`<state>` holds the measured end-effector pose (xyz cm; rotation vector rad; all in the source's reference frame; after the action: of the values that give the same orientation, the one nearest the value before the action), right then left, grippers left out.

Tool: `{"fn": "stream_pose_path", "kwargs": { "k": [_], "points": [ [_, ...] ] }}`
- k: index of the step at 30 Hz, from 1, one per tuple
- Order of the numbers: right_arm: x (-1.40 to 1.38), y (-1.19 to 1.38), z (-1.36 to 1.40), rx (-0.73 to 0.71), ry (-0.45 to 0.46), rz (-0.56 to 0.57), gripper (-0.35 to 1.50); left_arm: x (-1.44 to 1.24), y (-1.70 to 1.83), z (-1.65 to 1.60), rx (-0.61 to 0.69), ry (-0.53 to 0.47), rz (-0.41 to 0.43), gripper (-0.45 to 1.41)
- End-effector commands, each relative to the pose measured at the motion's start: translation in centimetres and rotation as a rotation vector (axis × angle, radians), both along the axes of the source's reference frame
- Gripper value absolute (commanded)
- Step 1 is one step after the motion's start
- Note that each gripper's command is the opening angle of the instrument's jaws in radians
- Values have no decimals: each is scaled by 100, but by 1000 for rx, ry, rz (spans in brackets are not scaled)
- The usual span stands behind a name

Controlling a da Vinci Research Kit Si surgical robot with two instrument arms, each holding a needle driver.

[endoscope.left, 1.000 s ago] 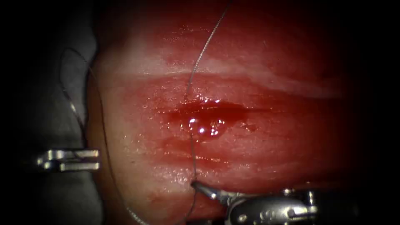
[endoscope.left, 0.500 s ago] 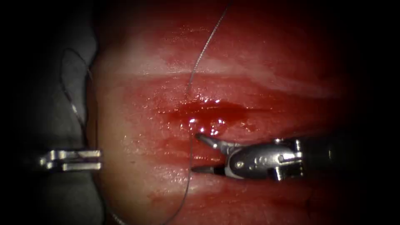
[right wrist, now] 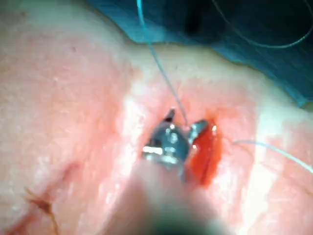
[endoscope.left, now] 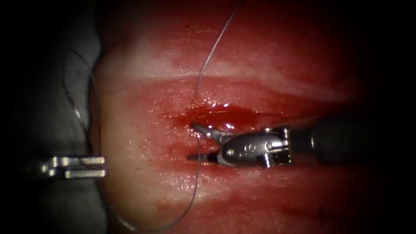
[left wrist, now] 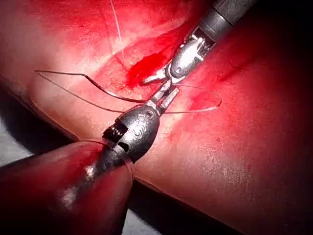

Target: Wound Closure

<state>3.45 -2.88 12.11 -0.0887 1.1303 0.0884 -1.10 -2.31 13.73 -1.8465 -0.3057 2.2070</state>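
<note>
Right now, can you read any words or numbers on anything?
Stamped marks on the left end effector: too blurred to read.
Small marks on the right end effector, which is open and holds nothing: too small to read.
No other writing.

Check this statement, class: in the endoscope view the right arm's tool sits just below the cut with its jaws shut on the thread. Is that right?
One thing is wrong. The right arm's tool does sit just below the cut, but its jaws are open, not shut: the thread runs between them ungripped, so the tool holds nothing. The endoscope view shows it.
</note>
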Motion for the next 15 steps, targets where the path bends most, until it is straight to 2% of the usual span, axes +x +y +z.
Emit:
{"fn": "stream_pose_path", "kwargs": {
  "k": [1, 2, 5, 9, 15],
  "points": [
    [-6, -8, 2, -1, -13, 22, -35, -5, -11, 6, 5, -1, 1, -45],
    [-11, -6, 0, -6, -32, 59, -35, -5, -11, 6, 5, -1, 1, -45],
    [-25, -3, -11, -60, -70, 76, -35, -5, -11, 5, 5, -1, 1, -45],
    [-31, -5, -27, -76, -62, 77, -35, -6, -11, 6, 5, 0, 0, -45],
    [-25, -35, -70, -80, -27, 49, -35, -7, -11, 6, 5, 0, 0, -45]
  ]
}}
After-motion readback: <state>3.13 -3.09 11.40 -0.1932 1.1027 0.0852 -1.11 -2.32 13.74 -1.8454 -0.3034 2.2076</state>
